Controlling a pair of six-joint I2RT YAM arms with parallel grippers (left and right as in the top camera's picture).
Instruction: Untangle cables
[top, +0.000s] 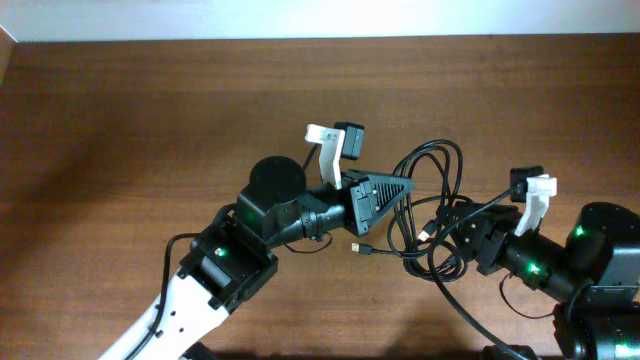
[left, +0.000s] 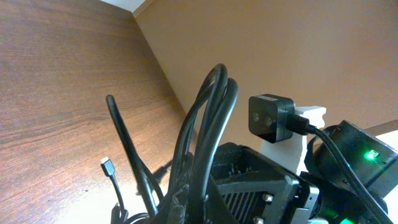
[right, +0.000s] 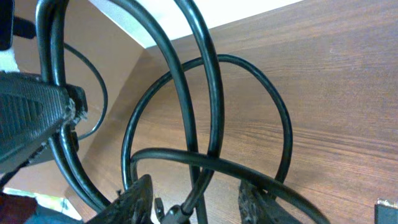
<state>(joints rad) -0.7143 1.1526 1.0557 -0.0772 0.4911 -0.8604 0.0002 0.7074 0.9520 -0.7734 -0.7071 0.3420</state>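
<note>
Where the left gripper (top: 404, 188) reaches over the middle of the table (top: 150, 100), its jaws are clamped tight on the cables (top: 440, 147). Their loops spread to its right, and one plug (top: 362, 246) lies just below. Further right, the right gripper (right: 196, 198) has its jaws partly apart, with cables crossing between them.

Two arms, left arm (top: 215, 270) and right arm (top: 590, 255); one table (top: 130, 100); one knot of cables (left: 217, 99), strands uncountable; two plugs (top: 360, 246) showing.

Black arms (top: 300, 215); green lights (top: 242, 214); white brackets (top: 325, 150)
</note>
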